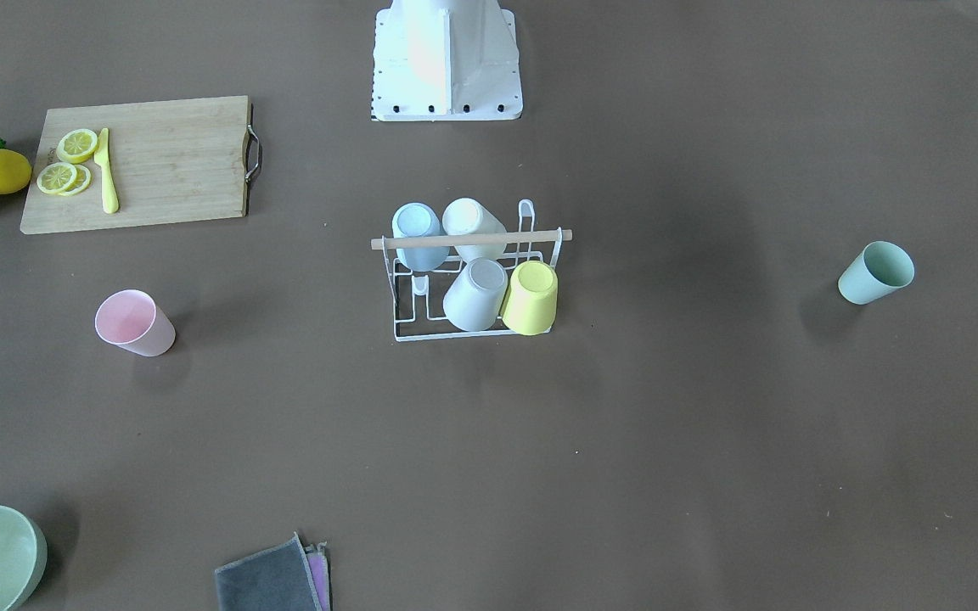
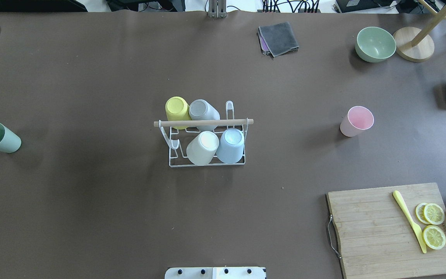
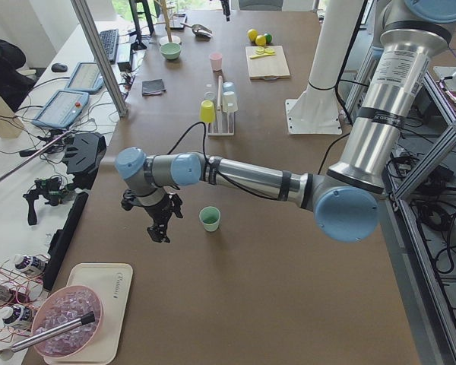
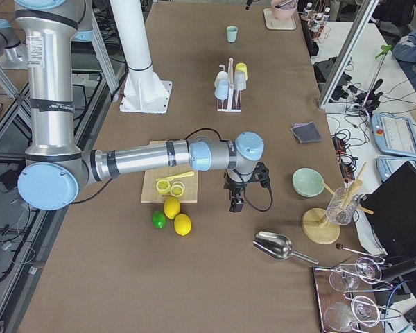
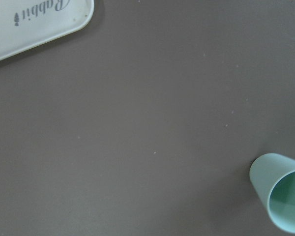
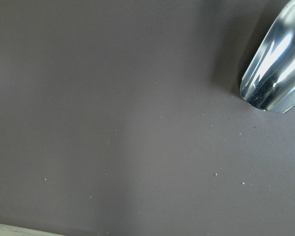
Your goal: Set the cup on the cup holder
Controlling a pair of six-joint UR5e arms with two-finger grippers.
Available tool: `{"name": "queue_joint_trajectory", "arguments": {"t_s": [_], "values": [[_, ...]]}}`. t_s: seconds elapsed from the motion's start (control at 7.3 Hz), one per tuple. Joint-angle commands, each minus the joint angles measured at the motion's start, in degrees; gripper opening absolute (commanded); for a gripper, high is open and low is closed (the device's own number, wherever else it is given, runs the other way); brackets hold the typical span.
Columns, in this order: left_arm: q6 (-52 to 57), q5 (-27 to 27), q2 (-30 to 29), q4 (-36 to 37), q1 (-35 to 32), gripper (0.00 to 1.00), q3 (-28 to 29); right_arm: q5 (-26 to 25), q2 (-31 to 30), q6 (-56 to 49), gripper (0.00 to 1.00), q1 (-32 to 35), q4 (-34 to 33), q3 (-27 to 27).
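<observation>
Green cup [image 5: 280, 196] stands near my left pincer [image 3: 159, 234]. I cannot tell if that or my right pincer [image 4: 235, 206] is wide or narrow. Holder [image 2: 203, 123] sits far off, in the middle of the surface [image 2: 91, 217], with four cups [image 2: 203, 151] on it. A crooked grab could tip the green cup.

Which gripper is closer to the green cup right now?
Left. The left gripper hangs close beside the green cup. The right gripper is at the table's other end, between the lemons and the scoop.
</observation>
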Motion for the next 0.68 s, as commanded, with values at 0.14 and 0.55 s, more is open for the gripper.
{"name": "queue_joint_trajectory", "arguments": {"t_s": [0.14,0.55], "values": [[-3.2,0.0,-2.4,0.6,1.0,0.98,2.1,-3.0,8.8,-0.1,1.0,-4.0,-10.5,0.1],[-3.6,-0.1,-10.3,10.5,3.6,0.98,6.8,-5.6,17.6,-2.9,1.0,-8.9,-20.4,0.1]]}}
